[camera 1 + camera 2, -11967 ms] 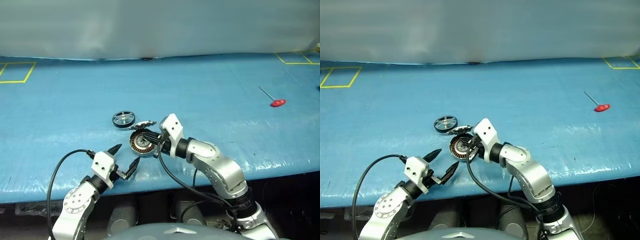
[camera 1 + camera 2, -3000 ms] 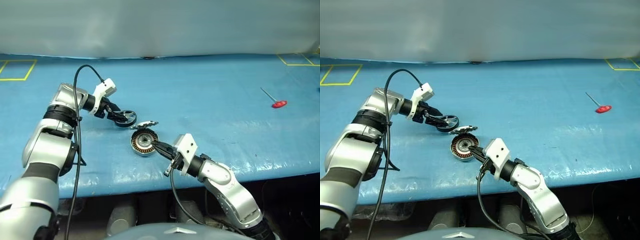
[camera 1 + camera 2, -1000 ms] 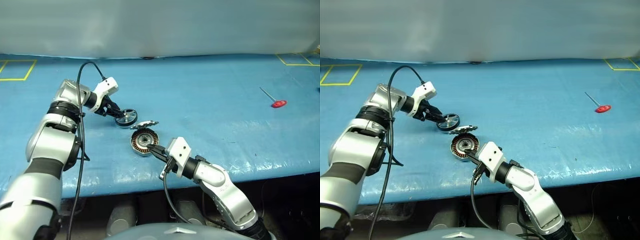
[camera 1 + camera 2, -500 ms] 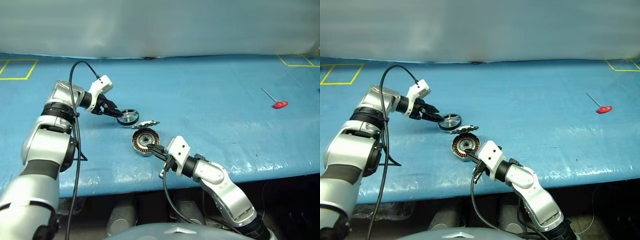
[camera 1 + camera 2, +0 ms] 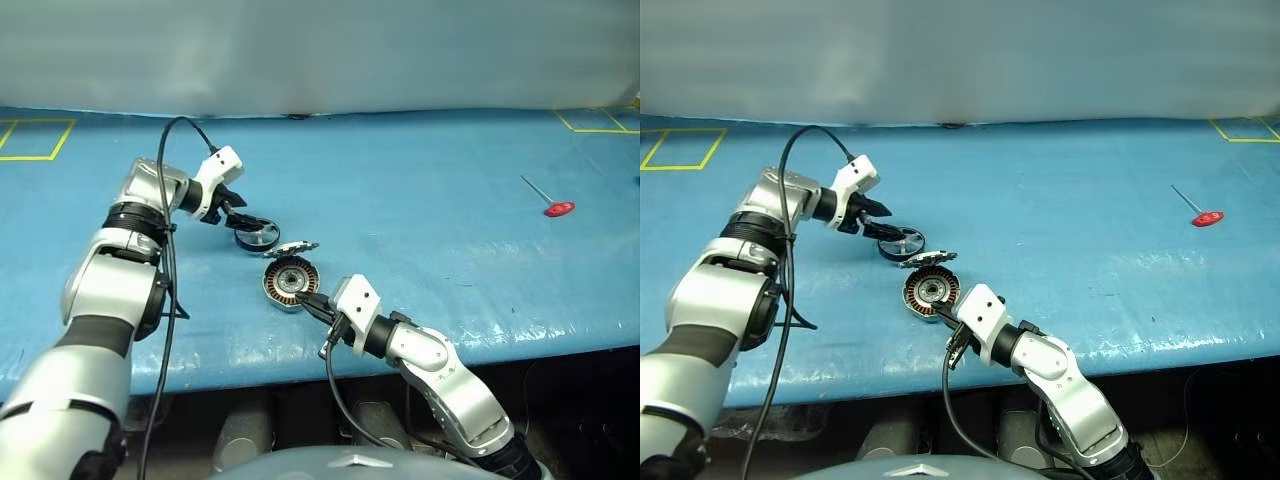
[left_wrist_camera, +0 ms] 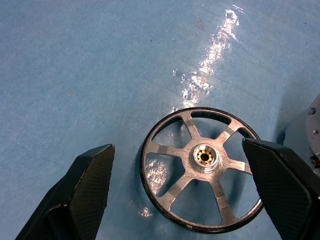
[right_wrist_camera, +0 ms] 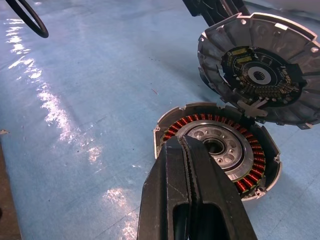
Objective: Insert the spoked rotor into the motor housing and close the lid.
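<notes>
The spoked rotor, black-rimmed with silver spokes, lies flat on the blue table just left of and behind the motor housing. My left gripper is open, one finger on each side of the rotor and neither closed on it. The housing shows copper windings around a silver centre. Its lid stands tilted open at the far edge, ribbed inside facing the housing. My right gripper is shut and empty, its tip at the housing's near rim.
A red-handled tool lies far right on the blue table cover. Yellow tape squares mark the back corners. The left arm's black cable loops above the table. The table's front edge runs just behind my right wrist.
My left gripper is still open and has moved across the table to the rotor. The right gripper has stayed at the housing.
</notes>
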Robot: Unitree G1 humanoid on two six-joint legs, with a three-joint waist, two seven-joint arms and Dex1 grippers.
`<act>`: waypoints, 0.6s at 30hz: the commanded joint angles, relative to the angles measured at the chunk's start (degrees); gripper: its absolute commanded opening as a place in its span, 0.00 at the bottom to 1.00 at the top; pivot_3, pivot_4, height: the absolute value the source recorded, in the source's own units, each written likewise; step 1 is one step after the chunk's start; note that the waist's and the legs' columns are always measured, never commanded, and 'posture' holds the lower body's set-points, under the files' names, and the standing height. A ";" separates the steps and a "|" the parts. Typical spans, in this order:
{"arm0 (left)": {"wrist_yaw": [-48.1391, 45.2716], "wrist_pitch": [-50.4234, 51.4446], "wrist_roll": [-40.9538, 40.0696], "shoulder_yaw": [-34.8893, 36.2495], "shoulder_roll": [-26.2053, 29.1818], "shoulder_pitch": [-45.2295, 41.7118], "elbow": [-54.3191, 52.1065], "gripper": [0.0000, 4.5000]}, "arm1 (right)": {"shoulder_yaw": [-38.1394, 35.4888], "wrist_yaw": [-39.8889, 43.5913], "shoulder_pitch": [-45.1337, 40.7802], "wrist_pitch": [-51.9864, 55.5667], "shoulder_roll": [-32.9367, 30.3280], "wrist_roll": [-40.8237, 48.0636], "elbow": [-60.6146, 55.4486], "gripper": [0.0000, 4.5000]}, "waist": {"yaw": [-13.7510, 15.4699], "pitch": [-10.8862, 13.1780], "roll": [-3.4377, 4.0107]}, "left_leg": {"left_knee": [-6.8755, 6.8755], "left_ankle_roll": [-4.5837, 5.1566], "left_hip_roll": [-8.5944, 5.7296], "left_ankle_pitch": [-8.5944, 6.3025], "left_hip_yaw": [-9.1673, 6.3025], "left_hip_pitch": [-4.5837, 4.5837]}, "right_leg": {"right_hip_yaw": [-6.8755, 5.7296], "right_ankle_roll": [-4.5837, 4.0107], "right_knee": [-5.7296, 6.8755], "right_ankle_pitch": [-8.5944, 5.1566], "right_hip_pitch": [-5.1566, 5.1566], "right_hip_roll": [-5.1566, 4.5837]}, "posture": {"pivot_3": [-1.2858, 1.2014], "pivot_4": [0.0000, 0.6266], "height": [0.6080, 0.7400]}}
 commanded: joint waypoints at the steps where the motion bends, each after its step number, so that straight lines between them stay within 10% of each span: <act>1: -1.11 1.17 0.88 -0.66 -0.27 -1.87 -0.19 0.99 | 0.06 -0.28 0.03 -0.35 0.23 -0.03 -1.85 0.00 | 0.00 0.00 0.00 | 0.00 0.00 0.00 0.00 0.00 0.00 | 0.00 0.00 0.00 0.00 0.00 0.00 | 0.52 0.24 1.00; 18: 0.13 4.37 3.17 -2.49 -2.60 -1.16 1.03 0.99 | 0.50 -0.02 0.12 -0.89 0.74 -0.90 -1.66 0.00 | 0.00 0.00 -0.01 | 0.00 0.03 -0.02 -0.01 -0.03 -0.01 | 0.01 0.03 0.00 0.02 0.01 -0.06 | 0.52 0.24 1.00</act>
